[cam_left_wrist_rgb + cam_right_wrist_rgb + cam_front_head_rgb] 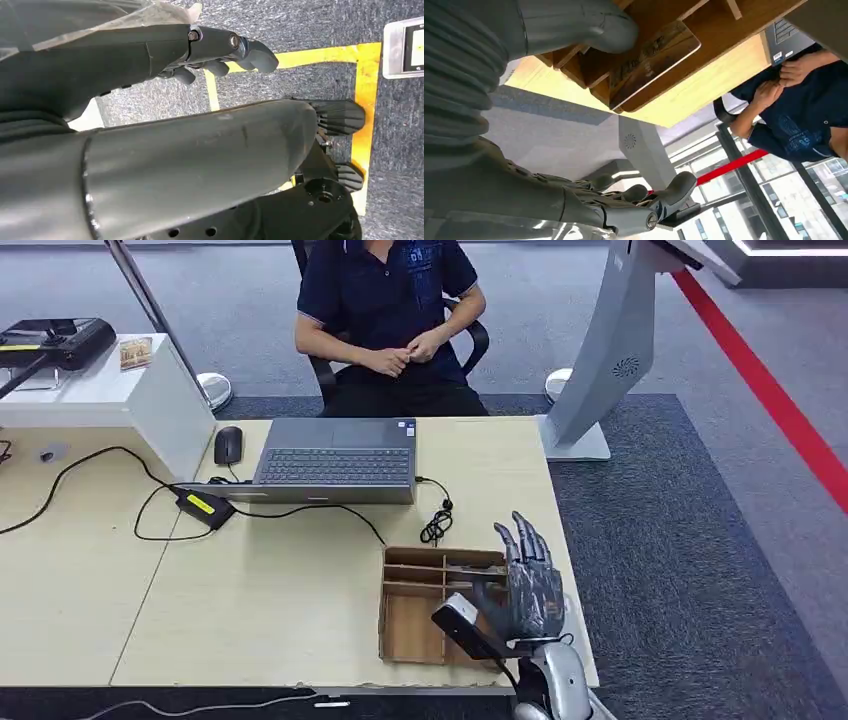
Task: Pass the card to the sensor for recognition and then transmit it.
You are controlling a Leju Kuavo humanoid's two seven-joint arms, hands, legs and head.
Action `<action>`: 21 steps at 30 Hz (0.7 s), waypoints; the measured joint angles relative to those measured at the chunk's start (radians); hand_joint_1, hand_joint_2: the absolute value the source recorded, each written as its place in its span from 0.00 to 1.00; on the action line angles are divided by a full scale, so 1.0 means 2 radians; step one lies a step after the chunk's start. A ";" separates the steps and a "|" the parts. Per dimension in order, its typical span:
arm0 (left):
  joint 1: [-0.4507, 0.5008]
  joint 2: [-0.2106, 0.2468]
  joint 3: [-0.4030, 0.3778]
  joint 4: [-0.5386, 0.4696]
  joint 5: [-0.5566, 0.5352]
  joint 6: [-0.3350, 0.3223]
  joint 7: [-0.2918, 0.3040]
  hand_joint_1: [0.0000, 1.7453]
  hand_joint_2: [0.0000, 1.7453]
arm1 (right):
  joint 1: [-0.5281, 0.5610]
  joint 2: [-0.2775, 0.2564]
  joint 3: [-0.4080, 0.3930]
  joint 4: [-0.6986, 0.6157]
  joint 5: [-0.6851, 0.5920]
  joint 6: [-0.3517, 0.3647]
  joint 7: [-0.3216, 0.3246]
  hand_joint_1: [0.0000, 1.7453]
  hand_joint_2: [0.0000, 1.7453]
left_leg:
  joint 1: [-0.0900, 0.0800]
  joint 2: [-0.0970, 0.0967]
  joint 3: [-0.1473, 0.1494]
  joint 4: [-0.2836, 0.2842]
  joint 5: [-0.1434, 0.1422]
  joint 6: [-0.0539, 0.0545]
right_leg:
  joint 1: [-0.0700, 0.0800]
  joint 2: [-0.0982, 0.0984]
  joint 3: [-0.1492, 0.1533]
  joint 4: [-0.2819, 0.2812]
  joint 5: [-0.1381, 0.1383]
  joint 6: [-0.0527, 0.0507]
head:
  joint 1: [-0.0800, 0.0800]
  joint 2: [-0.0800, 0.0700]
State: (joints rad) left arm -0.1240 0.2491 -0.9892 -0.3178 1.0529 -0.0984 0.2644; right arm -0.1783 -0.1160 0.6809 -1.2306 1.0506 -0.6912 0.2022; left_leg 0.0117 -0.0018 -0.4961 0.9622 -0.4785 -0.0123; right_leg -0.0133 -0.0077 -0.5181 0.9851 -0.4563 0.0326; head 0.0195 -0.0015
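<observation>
Right hand (525, 585) raised beside the wooden organizer tray (400, 625), the card (651, 62) lying in it.

The right hand stands over the tray's right edge with fingers spread and upright, holding nothing; from the right wrist the thumb (589, 22) hangs just above the card, which rests flat in one of the tray's compartments (whether they touch is hard to tell). The left hand (220, 50) hangs by the floor, fingers open and nearly straight with nothing in them. The tray sits near the front right corner of the light wooden table (260, 590). Farther back stand an open laptop (335, 460), a mouse (228, 444) and a black power adapter (205, 507) with its cable. A person in a dark blue shirt (385, 310) sits behind the table, hands clasped. A grey kiosk stand (600, 350) rises at the table's right.
</observation>
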 joint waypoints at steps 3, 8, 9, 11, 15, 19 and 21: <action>0.000 0.000 0.000 0.000 0.000 0.000 0.000 0.00 0.00 | 0.000 0.000 0.000 0.000 0.000 0.000 0.002 0.27 1.00 | 0.000 0.000 0.000 0.000 0.000 0.000 | 0.000 0.000 0.000 0.000 0.000 0.000 | 0.000 0.000; 0.000 0.000 0.000 0.000 0.000 0.000 0.000 0.00 0.00 | 0.000 0.000 0.000 0.000 0.000 0.000 0.002 0.26 1.00 | 0.000 0.000 0.000 0.000 0.000 0.000 | 0.000 0.000 0.000 0.000 0.000 0.000 | 0.000 0.000; 0.000 0.000 0.000 0.000 0.000 0.000 0.000 0.00 0.00 | 0.000 0.000 0.000 0.000 0.000 0.000 0.002 0.26 1.00 | 0.000 0.000 0.000 0.000 0.000 0.000 | 0.000 0.000 0.000 0.000 0.000 0.000 | 0.000 0.000; 0.000 0.000 0.000 0.000 -0.001 0.000 0.000 0.00 0.00 | 0.000 0.000 0.000 0.000 0.000 0.000 0.003 0.24 1.00 | 0.000 0.000 0.000 0.000 0.000 0.000 | 0.000 0.000 0.000 0.000 0.000 0.000 | 0.000 0.000; 0.000 0.000 0.000 0.000 -0.001 0.000 0.000 0.00 0.00 | 0.000 0.000 0.000 0.000 0.000 0.000 0.006 0.24 1.00 | 0.000 0.000 0.000 0.000 0.000 0.000 | 0.000 0.000 0.000 0.000 0.000 0.000 | 0.000 0.000; 0.000 0.000 0.000 0.000 -0.001 0.000 0.000 0.00 0.00 | 0.000 0.000 0.000 0.000 0.000 0.000 0.007 0.27 1.00 | 0.000 0.000 0.000 0.000 0.000 0.000 | 0.000 0.000 0.000 0.000 0.000 0.000 | 0.000 0.000; 0.000 0.000 0.000 0.000 -0.001 0.000 0.000 0.00 0.00 | 0.000 0.000 0.000 0.000 0.000 0.000 0.007 0.28 1.00 | 0.000 0.000 0.000 0.000 0.000 0.000 | 0.000 0.000 0.000 0.000 0.000 0.000 | 0.000 0.000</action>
State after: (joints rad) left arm -0.1240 0.2491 -0.9892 -0.3178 1.0502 -0.0984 0.2644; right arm -0.1783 -0.1167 0.6813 -1.2310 1.0498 -0.6912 0.2163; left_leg 0.0117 -0.0019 -0.4960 0.9623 -0.4784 -0.0123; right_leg -0.0133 -0.0077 -0.5181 0.9851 -0.4562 0.0326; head 0.0195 -0.0015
